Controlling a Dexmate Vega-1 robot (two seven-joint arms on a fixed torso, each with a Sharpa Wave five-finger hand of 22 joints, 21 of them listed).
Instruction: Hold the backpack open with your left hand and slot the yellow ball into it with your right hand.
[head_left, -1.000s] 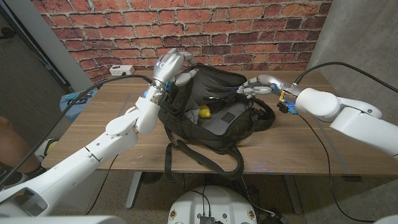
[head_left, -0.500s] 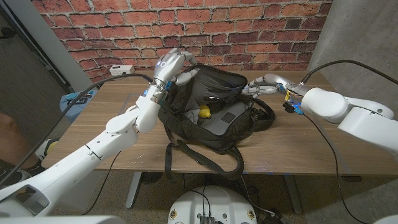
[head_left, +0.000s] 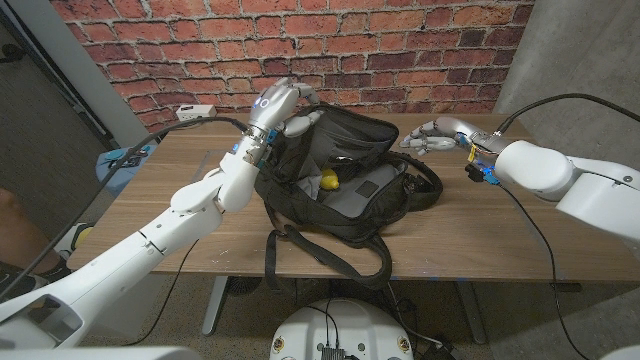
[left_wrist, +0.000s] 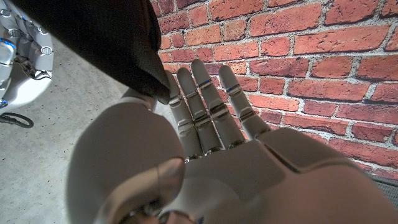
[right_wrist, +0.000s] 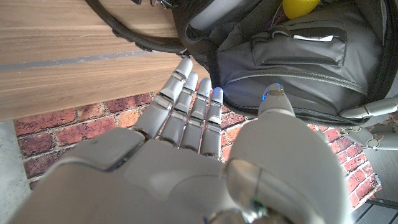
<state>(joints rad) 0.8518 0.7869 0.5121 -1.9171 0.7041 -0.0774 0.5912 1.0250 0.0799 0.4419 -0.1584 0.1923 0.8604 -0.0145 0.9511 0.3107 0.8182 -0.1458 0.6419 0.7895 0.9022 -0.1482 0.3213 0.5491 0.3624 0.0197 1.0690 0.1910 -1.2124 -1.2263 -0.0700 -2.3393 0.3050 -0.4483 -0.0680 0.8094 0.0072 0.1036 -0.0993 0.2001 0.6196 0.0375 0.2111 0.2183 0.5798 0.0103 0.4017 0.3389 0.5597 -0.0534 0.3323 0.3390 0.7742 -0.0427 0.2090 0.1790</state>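
One yellow ball (head_left: 328, 181) lies inside the backpack (head_left: 350, 185), apart from the released right hand (head_left: 432, 134).

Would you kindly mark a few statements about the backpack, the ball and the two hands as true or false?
1. The yellow ball lies inside the open backpack. True.
2. The right hand holds the ball. False: it is empty, fingers apart, beside the backpack.
3. The left hand holds the backpack's upper rim. True.
4. The backpack lies on the floor. False: it sits on the wooden table.
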